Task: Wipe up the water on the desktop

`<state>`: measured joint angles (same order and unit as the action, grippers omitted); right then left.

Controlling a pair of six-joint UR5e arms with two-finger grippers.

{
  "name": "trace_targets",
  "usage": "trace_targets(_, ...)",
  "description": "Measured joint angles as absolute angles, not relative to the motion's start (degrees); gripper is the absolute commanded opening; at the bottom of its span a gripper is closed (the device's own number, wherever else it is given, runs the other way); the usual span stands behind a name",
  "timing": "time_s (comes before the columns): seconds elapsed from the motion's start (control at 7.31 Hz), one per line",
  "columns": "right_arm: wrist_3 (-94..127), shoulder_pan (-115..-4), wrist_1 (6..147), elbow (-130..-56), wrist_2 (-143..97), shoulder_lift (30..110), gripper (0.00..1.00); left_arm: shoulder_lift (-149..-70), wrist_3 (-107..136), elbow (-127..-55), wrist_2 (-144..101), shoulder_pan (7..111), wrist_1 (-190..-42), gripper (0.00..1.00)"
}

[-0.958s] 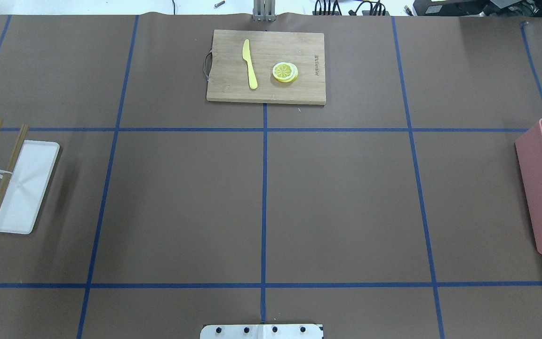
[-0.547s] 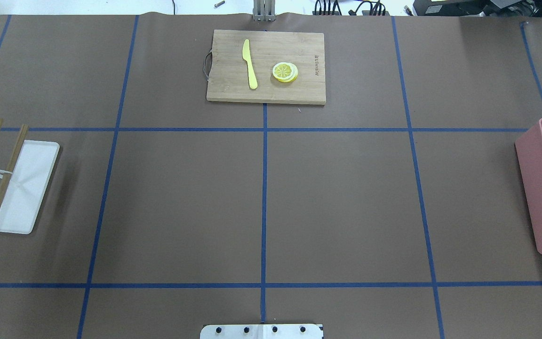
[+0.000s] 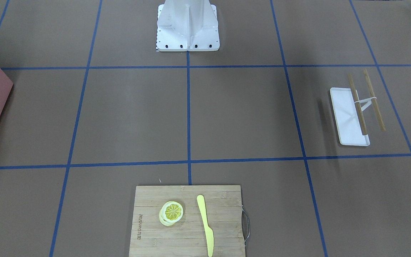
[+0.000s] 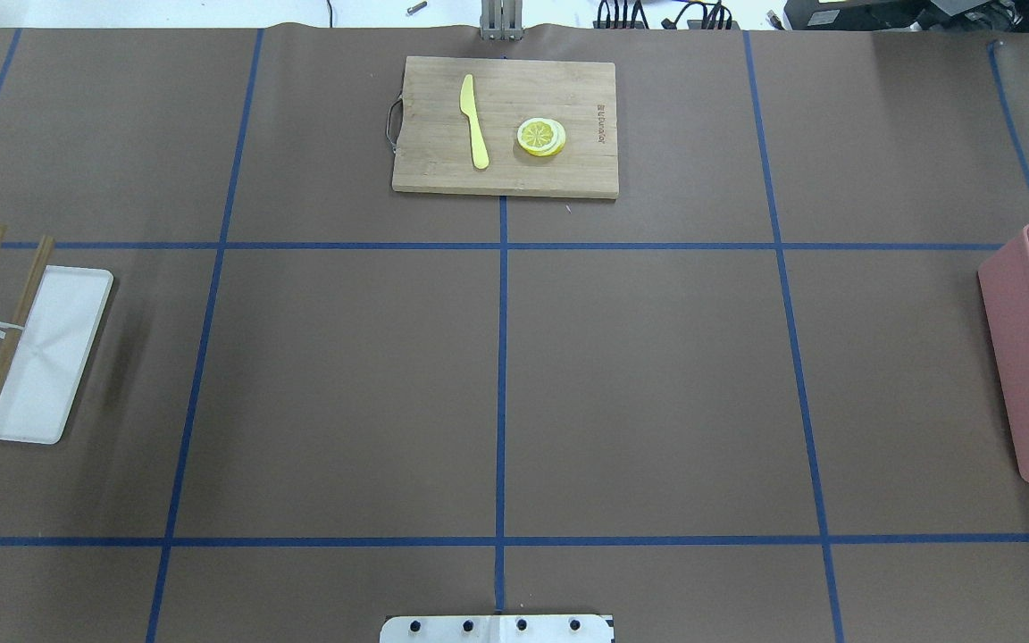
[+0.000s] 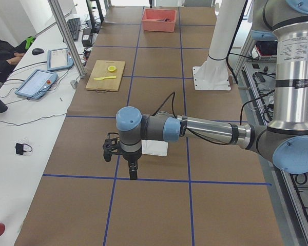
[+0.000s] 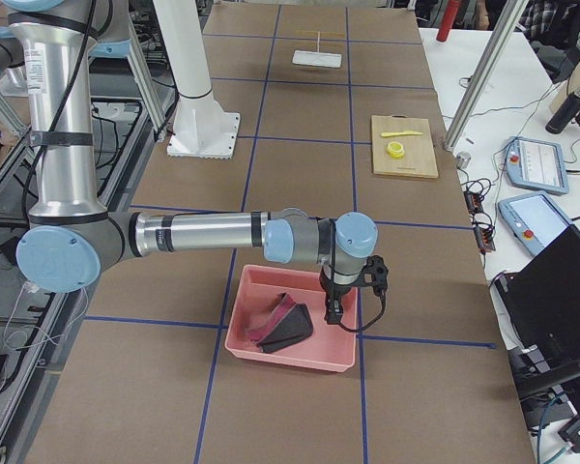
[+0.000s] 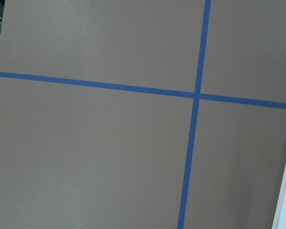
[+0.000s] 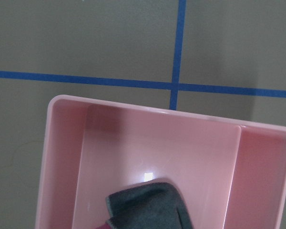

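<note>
The desktop (image 4: 657,384) is a wide matte brown surface with a grid of blue tape lines; I see no water on it. My left gripper (image 5: 132,173) shows only in the exterior left view, hanging over the desktop beside a white tray (image 5: 155,148); I cannot tell if it is open or shut. My right gripper (image 6: 333,311) shows only in the exterior right view, hanging over a pink bin (image 6: 271,358); I cannot tell its state. A dark grey and maroon cloth (image 8: 150,205) lies in the bin.
A bamboo cutting board (image 4: 430,161) with a yellow knife (image 4: 474,121) and a lemon slice (image 4: 540,137) lies at the far middle. The white tray (image 4: 54,357) with two wooden sticks (image 4: 14,326) is at the left edge. The robot base plate (image 4: 497,629) is at the near edge.
</note>
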<state>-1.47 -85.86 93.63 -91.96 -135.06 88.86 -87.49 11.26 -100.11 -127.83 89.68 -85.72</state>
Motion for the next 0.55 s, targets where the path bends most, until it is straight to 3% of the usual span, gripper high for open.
trace_targets(0.55, -1.58, -91.59, 91.5, -91.07, -135.68, 89.04, 1.0, -87.81, 11.42, -99.71, -127.79, 89.73, -85.44, 0.99)
